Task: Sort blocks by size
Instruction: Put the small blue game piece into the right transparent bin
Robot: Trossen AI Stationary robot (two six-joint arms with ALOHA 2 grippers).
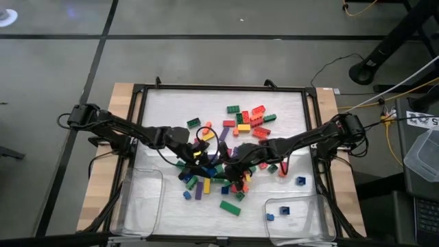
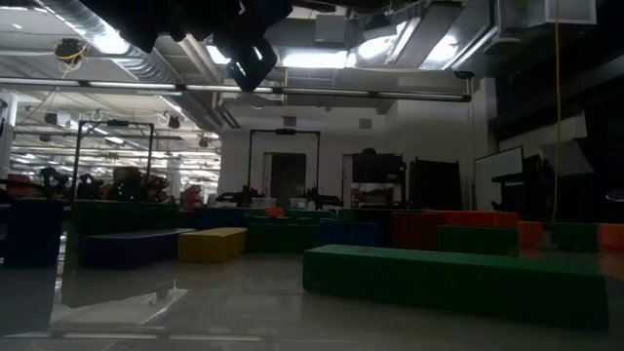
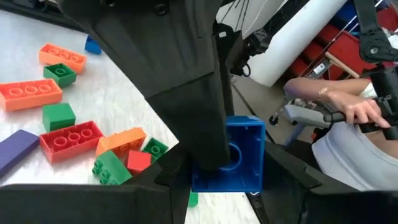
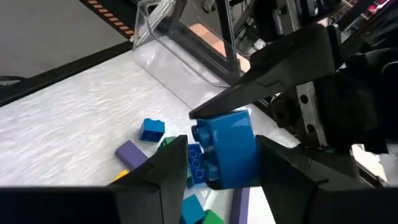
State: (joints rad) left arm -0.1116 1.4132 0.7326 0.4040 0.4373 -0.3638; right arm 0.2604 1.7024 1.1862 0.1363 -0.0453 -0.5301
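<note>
A blue block (image 3: 239, 155) is held above the white mat (image 1: 171, 110), over the mixed pile of blocks (image 1: 212, 171) at the table's middle. Both grippers meet at it. My left gripper (image 3: 231, 186) reaches in from the left and is shut on it. My right gripper (image 4: 222, 168) comes from the right and is shut on the same block (image 4: 233, 146). Its studs (image 4: 200, 155) face sideways and its hollow underside (image 3: 244, 146) shows in the left wrist view. More blocks (image 1: 250, 120) lie loose toward the far side of the mat. My left gripper pinches the blue block between its two fingers, one lying on the block's upper side wall (image 4: 224, 117); the other is hidden under the block. It comes nearly level from the table's left. The block is lifted clear, turned on its side. My right gripper pinches the same block between its two fingers, one by the studded face (image 4: 198, 140), the other finger (image 3: 214, 130) against the hollow underside. The fingers slant down from the table's right and lie across the block, which is clear of the mat.
A clear tray (image 1: 140, 199) stands at the near left and another (image 1: 302, 219) at the near right, with two small blue blocks (image 1: 284, 210) in it. One blue block (image 1: 300, 180) and a green one (image 1: 230, 207) lie loose nearby. A person's hand (image 3: 357, 112) shows beyond the table.
</note>
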